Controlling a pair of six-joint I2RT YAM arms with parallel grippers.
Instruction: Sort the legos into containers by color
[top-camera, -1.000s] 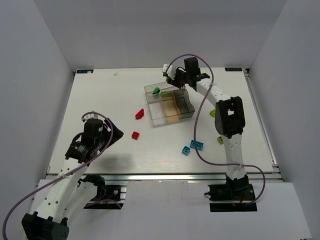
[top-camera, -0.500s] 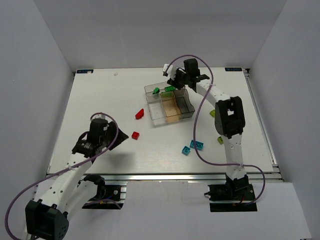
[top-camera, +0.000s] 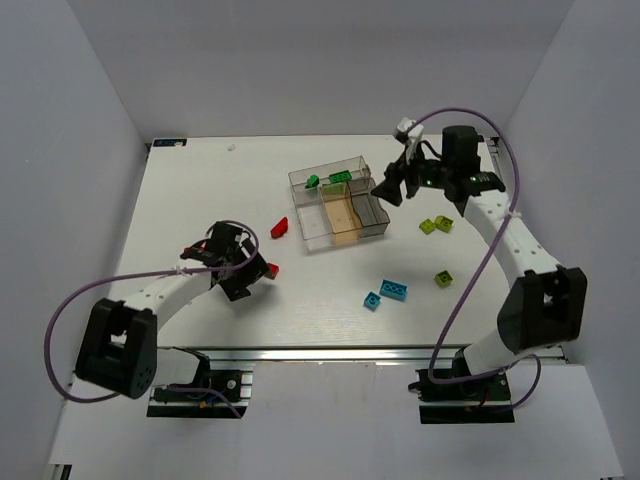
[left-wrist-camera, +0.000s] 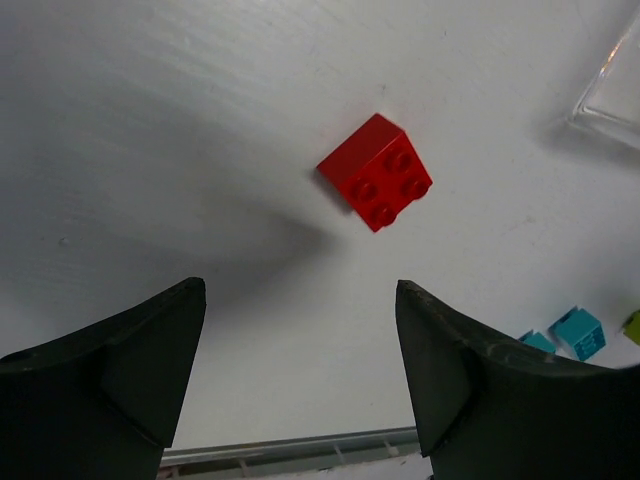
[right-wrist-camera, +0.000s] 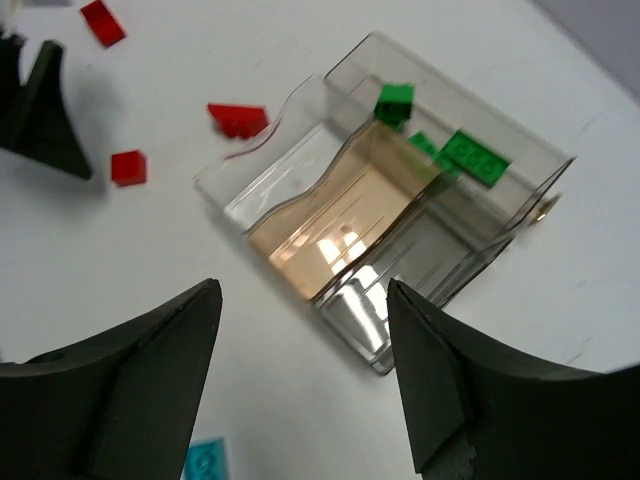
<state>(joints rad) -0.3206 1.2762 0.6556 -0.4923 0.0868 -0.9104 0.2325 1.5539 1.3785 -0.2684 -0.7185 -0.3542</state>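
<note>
The containers (top-camera: 338, 207) are joined clear bins at mid table; they also show in the right wrist view (right-wrist-camera: 300, 235). Dark green legos (top-camera: 340, 177) lie in the back bin, also in the right wrist view (right-wrist-camera: 476, 158). My left gripper (top-camera: 250, 275) is open and empty, with a small red brick (top-camera: 271, 268) just ahead of its fingers; the brick (left-wrist-camera: 376, 172) lies beyond the open gripper (left-wrist-camera: 300, 330). My right gripper (top-camera: 386, 190) is open and empty beside the containers' right end; in its own view the containers lie just ahead of the fingers.
A red sloped brick (top-camera: 279, 228) lies left of the containers. Cyan bricks (top-camera: 393, 290) lie at front centre. Lime bricks (top-camera: 435, 224) and another (top-camera: 443, 279) lie at the right. Another red brick (right-wrist-camera: 102, 22) shows at the right wrist view's top left.
My right gripper let a green brick into the back bin and swung right, clear of the containers. My left gripper moved right and forward up to the small red brick.
</note>
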